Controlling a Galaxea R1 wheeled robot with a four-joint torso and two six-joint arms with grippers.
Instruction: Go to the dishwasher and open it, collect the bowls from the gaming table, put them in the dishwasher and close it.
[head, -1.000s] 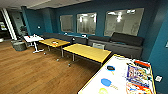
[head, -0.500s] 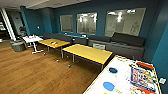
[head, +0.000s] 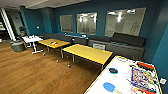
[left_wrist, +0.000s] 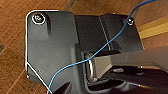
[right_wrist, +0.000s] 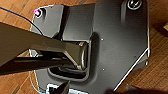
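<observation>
Head view: bowls (head: 113, 71) on gaming table (head: 100, 83).

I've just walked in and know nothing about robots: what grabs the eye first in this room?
Probably the long white-topped table with a yellow edge at the lower right, carrying a round black bowl, a round blue bowl and colourful game boxes. Beyond it, yellow-topped tables stand on the wood floor before deep teal walls.

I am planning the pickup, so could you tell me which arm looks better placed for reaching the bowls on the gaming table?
Probably the right: the gaming table lies to the robot's right in the head view, with the black bowl and blue bowl on it.
</observation>
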